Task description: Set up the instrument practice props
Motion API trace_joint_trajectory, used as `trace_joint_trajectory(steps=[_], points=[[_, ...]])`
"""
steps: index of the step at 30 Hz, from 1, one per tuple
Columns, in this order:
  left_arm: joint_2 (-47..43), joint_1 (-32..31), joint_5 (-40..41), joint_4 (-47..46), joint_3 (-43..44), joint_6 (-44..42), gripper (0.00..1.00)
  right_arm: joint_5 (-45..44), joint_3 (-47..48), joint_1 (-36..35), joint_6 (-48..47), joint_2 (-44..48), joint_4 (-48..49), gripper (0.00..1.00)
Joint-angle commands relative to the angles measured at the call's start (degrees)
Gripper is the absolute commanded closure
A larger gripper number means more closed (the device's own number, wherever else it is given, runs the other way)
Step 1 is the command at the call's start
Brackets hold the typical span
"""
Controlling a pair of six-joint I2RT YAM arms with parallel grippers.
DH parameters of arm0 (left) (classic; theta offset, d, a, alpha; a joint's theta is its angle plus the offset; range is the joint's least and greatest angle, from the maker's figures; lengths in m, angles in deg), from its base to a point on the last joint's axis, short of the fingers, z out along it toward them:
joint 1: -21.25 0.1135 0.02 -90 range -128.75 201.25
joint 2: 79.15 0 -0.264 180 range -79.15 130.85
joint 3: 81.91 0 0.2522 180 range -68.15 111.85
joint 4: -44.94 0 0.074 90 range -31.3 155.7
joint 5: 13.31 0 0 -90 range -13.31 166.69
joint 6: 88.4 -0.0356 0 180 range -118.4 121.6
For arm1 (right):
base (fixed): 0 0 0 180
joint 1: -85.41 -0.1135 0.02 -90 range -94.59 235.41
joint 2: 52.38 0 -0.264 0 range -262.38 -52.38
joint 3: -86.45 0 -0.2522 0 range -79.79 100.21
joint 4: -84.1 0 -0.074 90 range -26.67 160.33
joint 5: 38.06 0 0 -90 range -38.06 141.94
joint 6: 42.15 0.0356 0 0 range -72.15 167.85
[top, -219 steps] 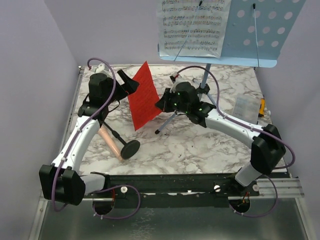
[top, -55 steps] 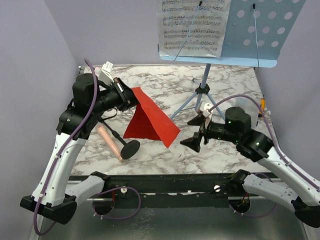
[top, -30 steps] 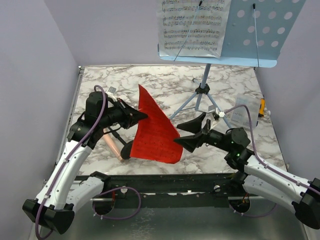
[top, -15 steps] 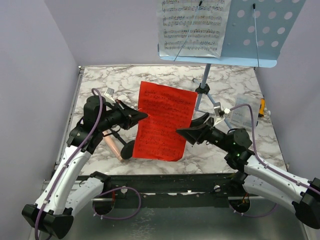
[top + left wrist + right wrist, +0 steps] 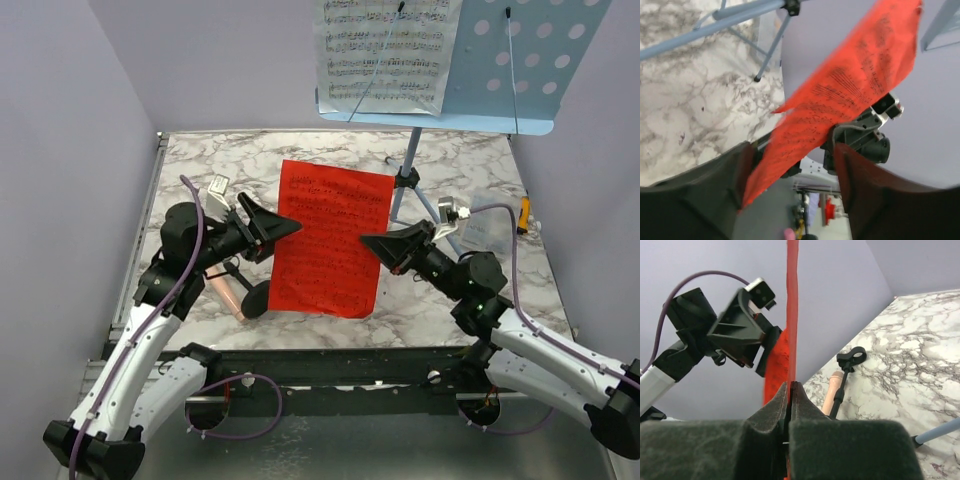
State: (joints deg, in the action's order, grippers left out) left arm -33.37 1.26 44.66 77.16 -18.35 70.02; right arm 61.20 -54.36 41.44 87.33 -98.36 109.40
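The red sheet (image 5: 330,240) is held upright above the table (image 5: 250,160), spanning the gap between the two grippers. Right gripper (image 5: 372,243): fingers pressed together on the sheet's right edge, with the paper rising straight up from between them. Left gripper (image 5: 282,228): fingers apart, the sheet's left edge passing loosely between them. Below the left gripper the microphone (image 5: 222,293) lies flat on the table. The music stand (image 5: 505,70), carrying the white sheet music (image 5: 385,50), rises beyond the right gripper.
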Motion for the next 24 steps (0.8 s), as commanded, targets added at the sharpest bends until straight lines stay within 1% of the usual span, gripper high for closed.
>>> trace_joint_trajectory(steps=[1,3,5,8,11,14,18,20,24], points=[[-6.0,0.0,0.0,-9.8,-0.5,-5.2,0.19,3.1,4.2,-0.3,-2.9,2.6,-5.3,0.99],[-7.1,0.0,0.1,-13.1,-0.6,-5.8,0.11,5.7,4.3,-0.3,-2.5,4.4,-5.6,1.00],[-6.8,0.0,-0.1,-16.0,-0.7,-5.7,0.07,9.1,4.9,-0.2,-1.4,5.5,-5.8,1.00],[-5.3,0.0,-2.2,-21.3,-1.1,-5.1,0.05,14.3,5.5,-0.3,0.4,7.0,-5.8,1.00],[-4.2,0.0,-3.1,-25.4,-1.2,-4.9,0.05,16.0,5.2,-0.3,2.5,8.2,-5.0,1.00],[-3.4,0.0,-4.8,-28.5,-1.0,-5.0,0.10,16.4,5.3,-0.3,3.8,9.7,-5.6,0.99],[-3.9,0.0,-6.8,-33.1,-1.8,-3.9,0.26,13.9,4.6,-0.3,4.1,11.8,-6.0,1.00],[-4.5,0.0,-7.8,-35.9,-2.9,-2.8,0.30,13.4,5.1,-0.3,4.0,12.2,-6.7,0.99],[-4.6,0.0,-9.4,-41.4,-4.8,0.1,0.33,13.2,5.8,-0.3,4.0,11.8,-6.1,0.99]])
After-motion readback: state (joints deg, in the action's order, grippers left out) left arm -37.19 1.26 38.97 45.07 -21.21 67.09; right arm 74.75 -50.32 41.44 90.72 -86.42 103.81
